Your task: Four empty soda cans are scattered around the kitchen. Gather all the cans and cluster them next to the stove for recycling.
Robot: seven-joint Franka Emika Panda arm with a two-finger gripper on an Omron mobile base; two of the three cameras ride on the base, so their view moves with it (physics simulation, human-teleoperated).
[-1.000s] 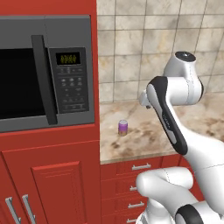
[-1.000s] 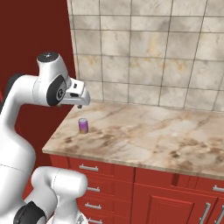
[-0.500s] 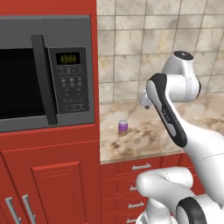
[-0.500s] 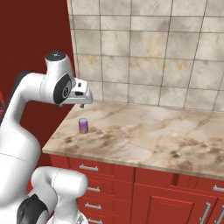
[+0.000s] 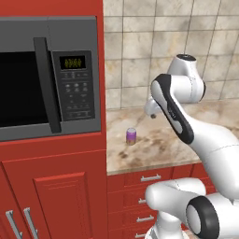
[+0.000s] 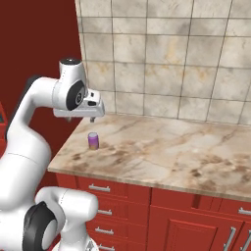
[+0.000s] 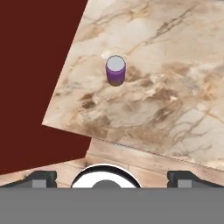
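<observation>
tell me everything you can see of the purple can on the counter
The purple can is a small cylinder with a silvery flat top and a glossy purple side, looking like metal. It stands upright on the beige marbled counter, near its left end by the red cabinet side. Nothing else touches it; the open claw hangs above it.

Even, bright rendered light; sharp throughout; soft shadows; no glare.
</observation>
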